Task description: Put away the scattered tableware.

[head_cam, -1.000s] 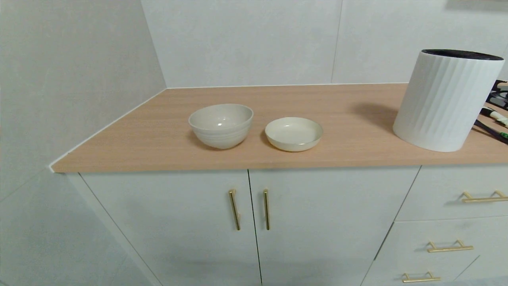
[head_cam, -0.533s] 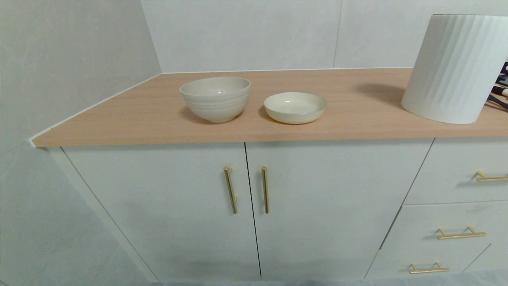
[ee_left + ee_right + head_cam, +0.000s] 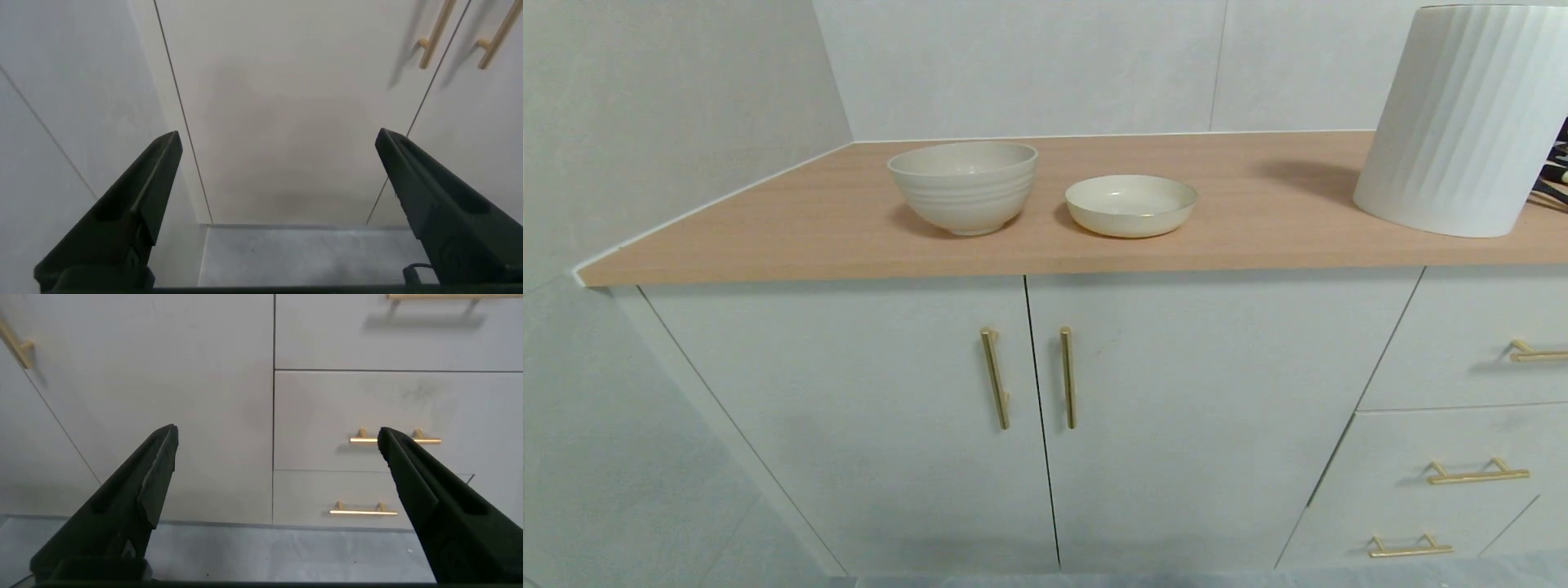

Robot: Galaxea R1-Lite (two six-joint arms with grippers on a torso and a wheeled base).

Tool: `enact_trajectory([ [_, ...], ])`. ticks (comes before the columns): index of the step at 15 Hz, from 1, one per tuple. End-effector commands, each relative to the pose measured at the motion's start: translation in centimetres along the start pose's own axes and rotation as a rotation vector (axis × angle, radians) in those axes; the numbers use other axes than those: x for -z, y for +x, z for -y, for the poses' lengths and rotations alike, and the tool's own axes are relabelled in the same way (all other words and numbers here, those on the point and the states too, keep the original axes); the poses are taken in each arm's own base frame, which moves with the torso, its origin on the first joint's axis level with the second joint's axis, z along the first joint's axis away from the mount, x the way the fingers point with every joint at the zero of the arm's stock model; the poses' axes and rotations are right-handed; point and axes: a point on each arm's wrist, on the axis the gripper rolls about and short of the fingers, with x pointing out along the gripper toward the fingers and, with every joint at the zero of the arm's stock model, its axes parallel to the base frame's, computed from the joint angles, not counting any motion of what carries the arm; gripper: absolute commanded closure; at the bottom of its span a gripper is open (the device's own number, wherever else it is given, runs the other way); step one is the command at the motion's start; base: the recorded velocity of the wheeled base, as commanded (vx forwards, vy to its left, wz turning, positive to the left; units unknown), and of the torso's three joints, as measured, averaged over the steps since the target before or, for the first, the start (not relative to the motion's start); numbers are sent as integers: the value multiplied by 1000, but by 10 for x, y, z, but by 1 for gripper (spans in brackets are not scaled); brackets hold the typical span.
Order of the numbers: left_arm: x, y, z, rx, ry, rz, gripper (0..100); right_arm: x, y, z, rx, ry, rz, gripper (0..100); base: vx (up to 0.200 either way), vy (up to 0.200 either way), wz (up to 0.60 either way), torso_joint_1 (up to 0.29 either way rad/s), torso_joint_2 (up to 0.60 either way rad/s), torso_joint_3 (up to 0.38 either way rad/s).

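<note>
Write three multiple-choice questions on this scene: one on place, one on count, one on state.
1. Relative to the deep beige ribbed bowl, the shallow cream ceramic dish stands: A) inside it B) to its right, apart C) behind it
2. Gold bar handles on the two white cabinet doors: A) one B) two C) four
3. The left end effector is: A) open, empty B) shut on the dish C) shut on a handle
Key: 1B, bare wooden countertop lies between them; 2B, one handle per door; 3A, wide gap, nothing held.
</note>
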Motion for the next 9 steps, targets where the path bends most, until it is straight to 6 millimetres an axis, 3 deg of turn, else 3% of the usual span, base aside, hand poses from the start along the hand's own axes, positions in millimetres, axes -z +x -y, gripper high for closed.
enact_trajectory([
  [1, 0, 0, 0, 0, -1, 1, 0, 0, 0, 0, -1, 0, -1, 0, 0, 200, 0, 2, 2, 7],
  [4, 0, 0, 0, 0, -1, -1, 0, 0, 0, 0, -1, 0, 0, 0, 0, 200, 0, 2, 9, 9],
  [9, 0, 0, 0, 0, -1, 1, 0, 0, 0, 0, -1, 0, -1, 0, 0, 0, 0, 0, 0, 0],
])
